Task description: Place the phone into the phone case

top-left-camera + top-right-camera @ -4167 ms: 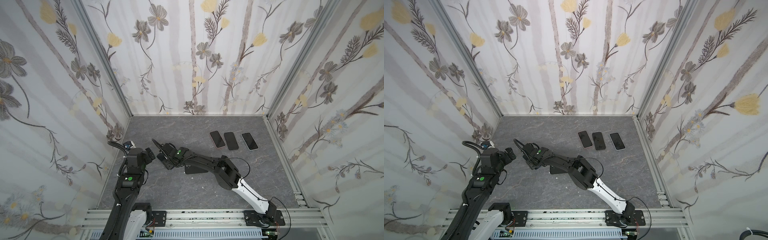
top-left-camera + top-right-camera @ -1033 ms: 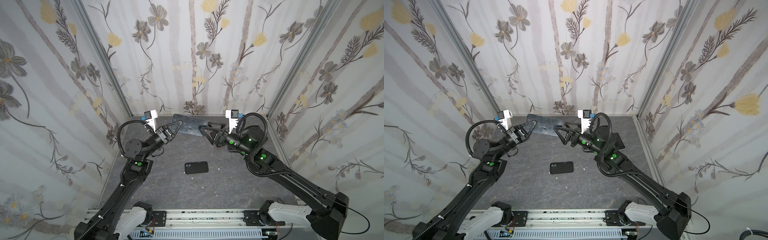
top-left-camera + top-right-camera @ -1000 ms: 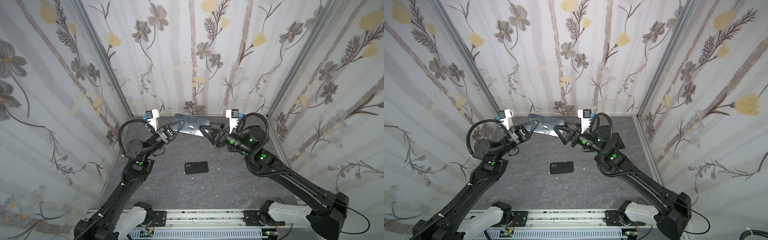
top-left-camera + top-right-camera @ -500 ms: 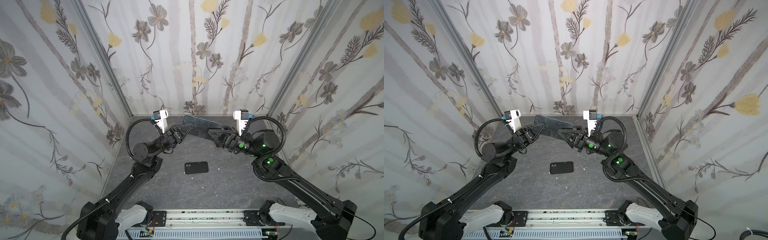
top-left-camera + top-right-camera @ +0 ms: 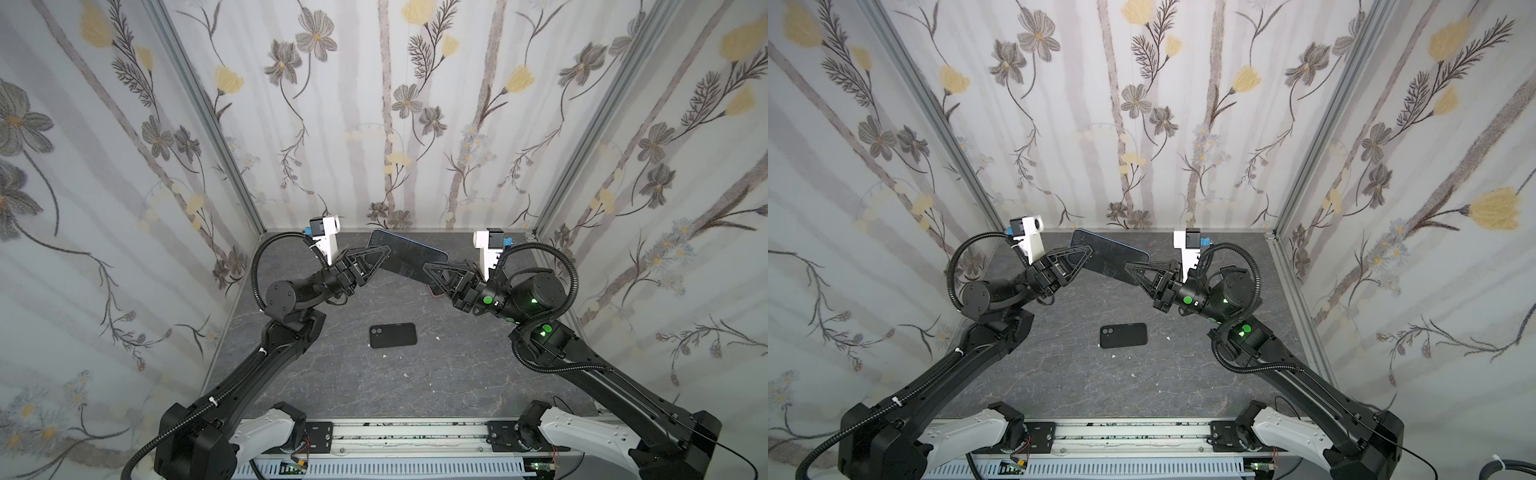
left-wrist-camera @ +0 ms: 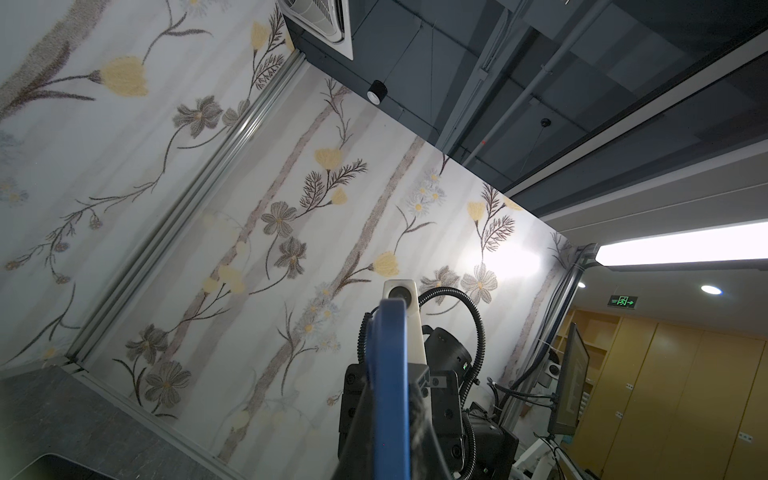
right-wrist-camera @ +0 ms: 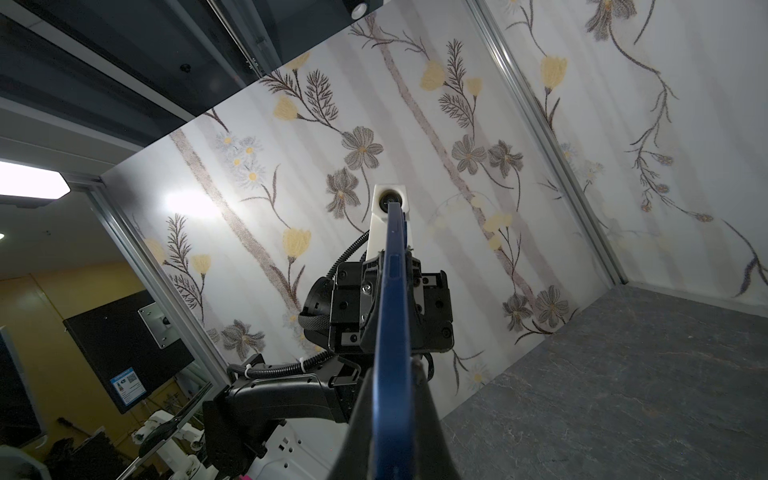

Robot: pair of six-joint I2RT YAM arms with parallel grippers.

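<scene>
1. Phone [image 5: 405, 259] – dark screen, blue rim – is up in the air over the back half of the table [image 5: 457, 374], well clear of it. It spans btw my two grippers, tilted a bit; same in both top views [image 5: 1106, 257].
2. L end of the phone: my left gripper [image 5: 380, 254] is clamped on it, fingers pinching the flat faces, no gap to see.
3. R end: my right gripper [image 5: 432, 270] is closed on it too, so both hold the phone at once.
4. Left wrist view: phone [image 6: 388, 374] seen edge-on, a blue strip running out from btw my fingers to the other arm's black body w/ its white camera mount [image 6: 401, 299] behind.
5. Right wrist view: much the same, blue edge [image 7: 392, 311] running straight out to the opposite arm.
6. Phone case [image 5: 393, 336] – black, lying flat near the middle of the table, camera cut-out at its left end in both top views [image 5: 1123, 335]. It sits well below the phone and touches neither gripper.
7. Table is grey, stone-look; flowered wall panels [image 5: 374, 124] stand on three sides.
</scene>
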